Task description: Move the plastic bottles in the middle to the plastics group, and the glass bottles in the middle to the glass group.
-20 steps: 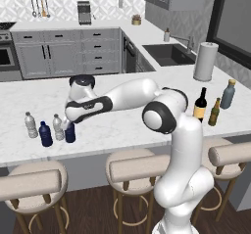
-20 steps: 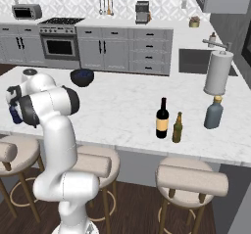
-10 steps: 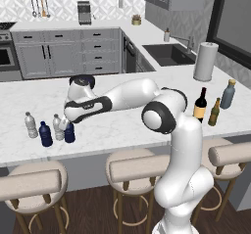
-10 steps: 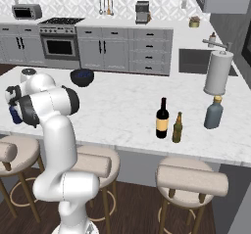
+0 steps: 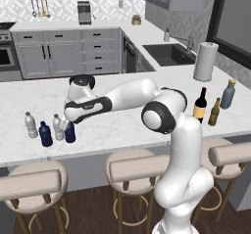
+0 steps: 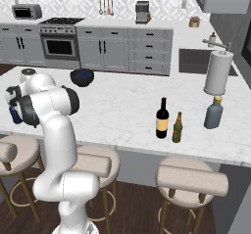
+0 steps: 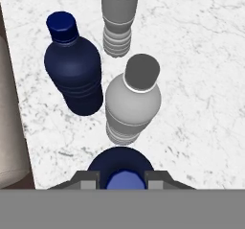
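Note:
My gripper (image 5: pixel 70 126) is at the left end of the counter, shut on a dark blue plastic bottle (image 7: pixel 120 168) that stands on the marble; the fingers (image 7: pixel 89 178) press against both its sides. Close beside it is the plastics group: a clear ribbed bottle (image 7: pixel 131 103), another dark blue one (image 7: pixel 74 70) and a second clear one (image 7: pixel 119 17). From the left base the row reads clear (image 5: pixel 31 124), blue (image 5: pixel 45 134), clear (image 5: pixel 58 128), then the held blue (image 5: pixel 70 133). The black wine bottle (image 6: pixel 162 119) stands far right, next to the amber bottle (image 6: pixel 177 128) and the grey-blue bottle (image 6: pixel 213 112).
A paper towel roll (image 6: pixel 218 73) rises behind the glass bottles, and a dark bowl (image 6: pixel 82 77) sits on the far side of the counter. Bar stools (image 5: pixel 139 167) line the near edge. The sink (image 5: pixel 169 53) lies beyond.

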Tool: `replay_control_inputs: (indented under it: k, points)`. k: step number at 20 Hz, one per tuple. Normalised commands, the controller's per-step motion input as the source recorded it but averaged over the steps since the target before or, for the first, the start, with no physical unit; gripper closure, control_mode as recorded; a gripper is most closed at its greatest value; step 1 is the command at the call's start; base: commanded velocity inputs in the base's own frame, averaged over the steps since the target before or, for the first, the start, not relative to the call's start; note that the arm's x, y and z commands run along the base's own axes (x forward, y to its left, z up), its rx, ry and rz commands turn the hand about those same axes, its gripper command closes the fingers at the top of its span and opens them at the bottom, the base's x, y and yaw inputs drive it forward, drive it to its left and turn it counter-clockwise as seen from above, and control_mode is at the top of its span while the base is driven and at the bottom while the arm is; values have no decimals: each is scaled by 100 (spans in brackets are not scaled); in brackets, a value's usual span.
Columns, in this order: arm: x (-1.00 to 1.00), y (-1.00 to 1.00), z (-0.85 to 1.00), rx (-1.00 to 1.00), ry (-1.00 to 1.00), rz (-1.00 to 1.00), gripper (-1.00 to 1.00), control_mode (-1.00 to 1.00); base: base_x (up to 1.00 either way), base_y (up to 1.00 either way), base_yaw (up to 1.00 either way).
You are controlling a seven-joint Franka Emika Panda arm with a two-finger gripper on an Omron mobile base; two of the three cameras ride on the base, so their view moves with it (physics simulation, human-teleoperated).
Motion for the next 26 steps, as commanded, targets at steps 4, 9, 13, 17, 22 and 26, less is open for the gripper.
replay_control_inputs:
  k: [4,9,13,17,22,26]
  points:
    - [0,0,-8,1,0,0,100,-100,0,0,0]
    - [0,0,-6,0,0,0,100,-100,0,0,0]
    - [0,0,0,0,0,0,-100,-100,0,0,0]
    - [0,0,0,0,0,0,-100,-100,0,0,0]
    - [0,0,0,0,0,0,-100,-100,0,0,0]
    - [-9,0,12,0,0,0,-100,-100,0,0,0]
